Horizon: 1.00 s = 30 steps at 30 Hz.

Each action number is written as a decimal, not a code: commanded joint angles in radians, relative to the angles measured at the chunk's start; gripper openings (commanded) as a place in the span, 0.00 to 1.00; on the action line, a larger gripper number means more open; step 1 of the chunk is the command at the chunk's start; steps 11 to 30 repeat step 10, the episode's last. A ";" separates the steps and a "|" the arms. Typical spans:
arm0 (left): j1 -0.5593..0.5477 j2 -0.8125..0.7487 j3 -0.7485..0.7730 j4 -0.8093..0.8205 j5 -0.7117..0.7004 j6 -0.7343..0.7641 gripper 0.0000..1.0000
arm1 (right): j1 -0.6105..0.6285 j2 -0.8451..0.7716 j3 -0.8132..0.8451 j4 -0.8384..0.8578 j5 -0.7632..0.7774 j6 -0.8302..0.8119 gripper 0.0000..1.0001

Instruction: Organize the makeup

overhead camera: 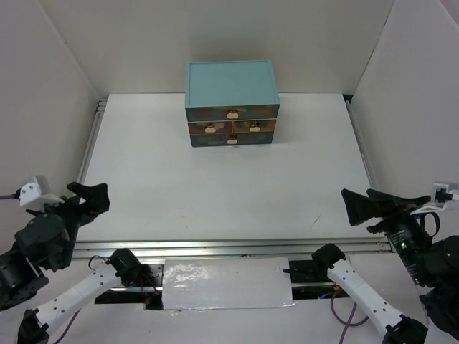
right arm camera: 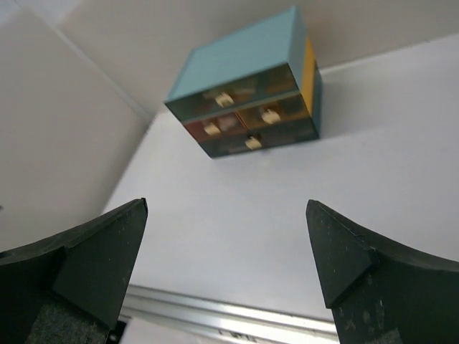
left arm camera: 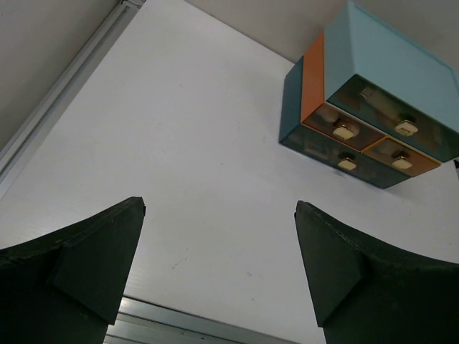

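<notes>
The chest of drawers stands at the far middle of the white table. It is a boxy piece with a smooth, matte teal top. One side panel is orange in the left wrist view, and the other is yellow in the right wrist view.

It has four drawers, all shut: one wide at the top, two side by side in the middle, and one wide at the bottom. Each has a smoky, see-through front and one small cream knob, so there are four knobs.

The makeup shows only as dim shapes behind those fronts. There is a pale slim form in the top drawer and a pinkish blur in a middle one. Which pieces they are, and how many, I cannot make out.

The left gripper hangs over the near left edge of the table with its jaws spread wide and nothing between them. The right gripper is at the near right, equally wide and holding nothing.

Close up, the fingers are dark, dull wedges tapering to blunt tips, cut off by the frame edges. One has a grainy pad low in the corner.

A ribbed aluminium rail runs along the near edge. In front of it, a glossy white sheet lies between the two arm bases.
</notes>
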State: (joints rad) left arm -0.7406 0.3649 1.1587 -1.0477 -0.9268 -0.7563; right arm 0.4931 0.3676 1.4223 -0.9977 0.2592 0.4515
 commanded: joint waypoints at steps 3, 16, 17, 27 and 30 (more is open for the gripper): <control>0.003 -0.142 -0.079 0.035 0.098 0.086 0.99 | 0.005 -0.032 -0.011 -0.214 0.018 -0.069 1.00; 0.004 -0.173 -0.085 0.037 0.123 0.097 0.99 | 0.005 -0.072 -0.052 -0.208 0.014 -0.050 1.00; 0.004 -0.173 -0.085 0.037 0.123 0.097 0.99 | 0.005 -0.072 -0.052 -0.208 0.014 -0.050 1.00; 0.004 -0.173 -0.085 0.037 0.123 0.097 0.99 | 0.005 -0.072 -0.052 -0.208 0.014 -0.050 1.00; 0.004 -0.173 -0.085 0.037 0.123 0.097 0.99 | 0.005 -0.072 -0.052 -0.208 0.014 -0.050 1.00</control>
